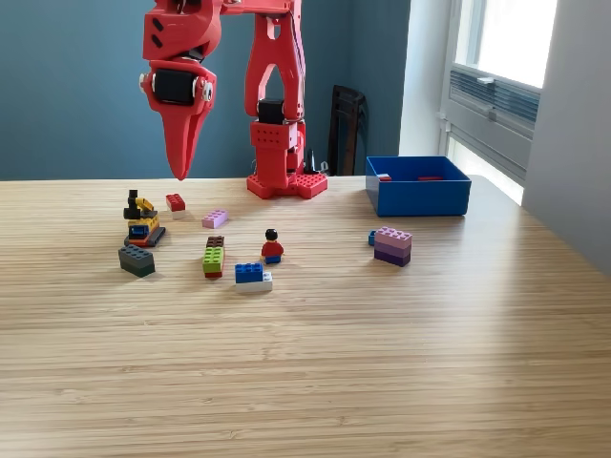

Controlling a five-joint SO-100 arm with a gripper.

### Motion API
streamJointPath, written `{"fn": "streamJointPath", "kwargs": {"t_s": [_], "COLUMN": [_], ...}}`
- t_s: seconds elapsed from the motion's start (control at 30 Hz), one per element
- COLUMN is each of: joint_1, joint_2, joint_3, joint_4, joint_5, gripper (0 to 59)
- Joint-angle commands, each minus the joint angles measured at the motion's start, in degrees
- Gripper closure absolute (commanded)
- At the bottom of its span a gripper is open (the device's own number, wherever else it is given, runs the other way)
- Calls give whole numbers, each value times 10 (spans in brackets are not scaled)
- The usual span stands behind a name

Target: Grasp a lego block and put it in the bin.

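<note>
My red gripper hangs point-down above the table's back left in the exterior view, its jaws together with nothing between them. Just below and in front of its tip lies a small red lego block, with a pink block to the right of it. The blue bin stands at the back right, and two red pieces show inside it. It is well apart from the gripper.
More bricks lie scattered: a yellow-and-black stack, a dark grey block, a green stack, a blue-and-white pair, a minifigure and a pink-purple stack. The arm's red base stands at the back centre.
</note>
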Motion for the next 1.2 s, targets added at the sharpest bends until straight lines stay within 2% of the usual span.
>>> {"fn": "streamJointPath", "kwargs": {"t_s": [0.03,0.37,0.73,0.93,1.2], "joint_1": [10,34,68,61,66], "joint_2": [4,5,12,13,18], "joint_3": [-25,2,84,118,110], "joint_4": [-9,-40,-98,-87,3], "joint_5": [3,2,-26,-12,31], "gripper": [586,586,586,586,586]}}
